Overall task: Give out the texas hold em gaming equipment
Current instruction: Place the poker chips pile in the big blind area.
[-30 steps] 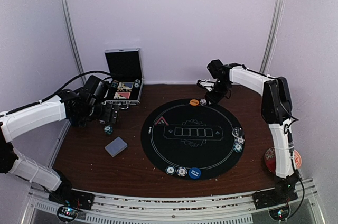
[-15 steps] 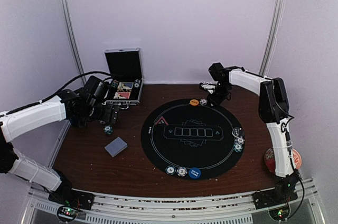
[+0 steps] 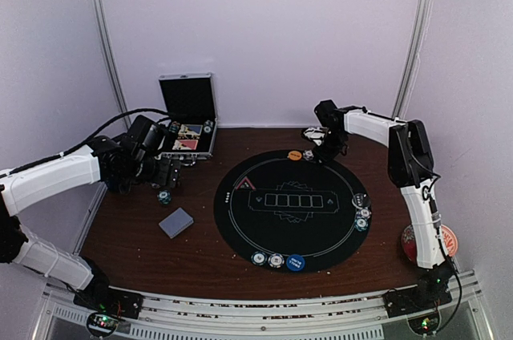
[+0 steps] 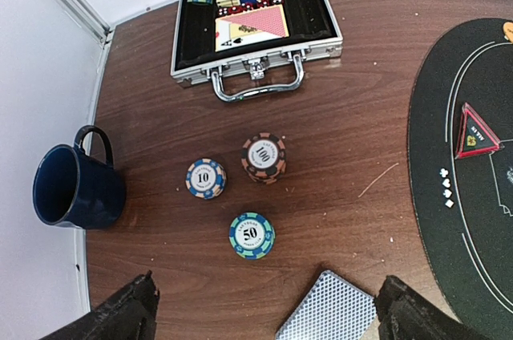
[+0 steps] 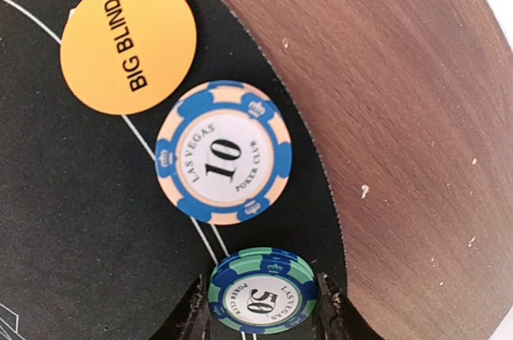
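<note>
My right gripper is shut on a small stack of green 50 chips at the far rim of the black mat. Just beyond it lie a blue 10 chip and the orange Big Blind disc. My left gripper hangs open over the bare wood. Below it stand a 50 stack, a 10 stack and a dark 100 stack, with the grey-blue card deck near its right finger. The red triangle marker lies on the mat's left side.
An open metal case with cards and chips sits at the back left. A dark blue mug stands by the left wall. Chips and a blue disc line the mat's near rim, more chips its right. A flat, round red thing lies at the right edge.
The right arm's wrist has swung slightly left along the mat's far rim with the chips in its jaws. The left arm has not moved.
</note>
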`<action>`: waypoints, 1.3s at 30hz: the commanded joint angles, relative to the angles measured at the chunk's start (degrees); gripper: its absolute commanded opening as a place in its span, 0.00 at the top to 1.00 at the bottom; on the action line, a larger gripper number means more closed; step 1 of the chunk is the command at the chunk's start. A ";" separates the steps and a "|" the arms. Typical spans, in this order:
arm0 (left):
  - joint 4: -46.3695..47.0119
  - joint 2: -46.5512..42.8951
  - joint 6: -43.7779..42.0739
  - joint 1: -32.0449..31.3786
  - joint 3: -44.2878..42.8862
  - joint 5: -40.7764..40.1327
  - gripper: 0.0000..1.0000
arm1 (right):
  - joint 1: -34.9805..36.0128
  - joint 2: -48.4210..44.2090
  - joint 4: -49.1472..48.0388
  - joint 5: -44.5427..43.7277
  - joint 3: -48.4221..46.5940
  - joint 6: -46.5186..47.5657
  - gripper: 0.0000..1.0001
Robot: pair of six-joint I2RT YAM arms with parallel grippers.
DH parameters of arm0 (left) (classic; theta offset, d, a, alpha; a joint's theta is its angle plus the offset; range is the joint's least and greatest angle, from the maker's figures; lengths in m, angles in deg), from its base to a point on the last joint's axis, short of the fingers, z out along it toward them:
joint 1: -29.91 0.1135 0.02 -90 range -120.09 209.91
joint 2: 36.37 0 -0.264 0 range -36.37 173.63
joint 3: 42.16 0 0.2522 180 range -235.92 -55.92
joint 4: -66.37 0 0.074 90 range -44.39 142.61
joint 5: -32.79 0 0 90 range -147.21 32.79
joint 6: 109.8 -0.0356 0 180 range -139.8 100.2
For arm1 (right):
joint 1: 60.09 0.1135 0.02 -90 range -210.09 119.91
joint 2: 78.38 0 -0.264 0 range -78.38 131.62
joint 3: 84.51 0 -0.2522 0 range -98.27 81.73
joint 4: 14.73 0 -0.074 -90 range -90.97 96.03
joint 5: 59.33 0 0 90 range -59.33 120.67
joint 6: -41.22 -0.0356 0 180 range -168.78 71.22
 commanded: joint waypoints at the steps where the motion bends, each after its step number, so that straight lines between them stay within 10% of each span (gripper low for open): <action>1: 1.74 0.28 -0.03 0.56 0.23 0.46 0.02 | -0.32 0.72 -2.43 -2.02 -0.98 0.42 0.70; 29: 1.74 0.80 -0.01 0.57 0.19 0.11 0.02 | -0.35 2.75 -3.63 -2.07 -1.17 2.09 0.63; 39: 1.74 0.91 0.05 0.57 0.24 -0.03 0.02 | -0.26 0.54 -3.27 -1.24 -1.25 2.05 0.38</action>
